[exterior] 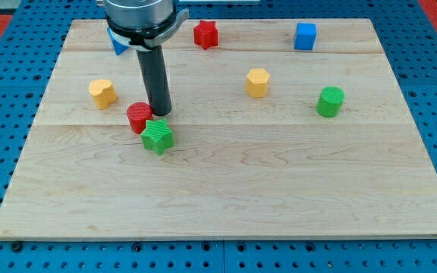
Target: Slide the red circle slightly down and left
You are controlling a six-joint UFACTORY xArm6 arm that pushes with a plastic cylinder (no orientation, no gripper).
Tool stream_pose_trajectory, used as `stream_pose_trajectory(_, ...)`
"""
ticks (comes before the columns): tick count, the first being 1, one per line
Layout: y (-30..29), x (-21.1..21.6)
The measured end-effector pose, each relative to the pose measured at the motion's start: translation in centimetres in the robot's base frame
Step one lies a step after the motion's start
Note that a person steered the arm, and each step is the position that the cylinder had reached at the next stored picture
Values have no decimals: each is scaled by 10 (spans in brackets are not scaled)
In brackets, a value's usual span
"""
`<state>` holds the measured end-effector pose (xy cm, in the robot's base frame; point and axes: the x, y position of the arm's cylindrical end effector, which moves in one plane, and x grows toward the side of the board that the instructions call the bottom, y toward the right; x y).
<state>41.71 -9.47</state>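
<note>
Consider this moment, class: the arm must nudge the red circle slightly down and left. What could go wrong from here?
1. The green star sits touching or almost touching the red circle on its lower right, so it may get dragged along or knocked aside.
2. My tip stands at the circle's right edge, just above the star; a push from there may send the circle mostly left, not down.
3. "Slightly" is easy to overshoot.

My arm's housing covers part of a blue block (117,42) at the view's top left, so I can't tell its shape, perhaps a triangle. The arm's housing (139,14) is cut off by the top edge.
</note>
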Motion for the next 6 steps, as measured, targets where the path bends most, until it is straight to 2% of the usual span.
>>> stream_pose_trajectory(4, -5, -2)
stream_pose_trajectory(5, -45, 33)
stream_pose_trajectory(6, -47, 41)
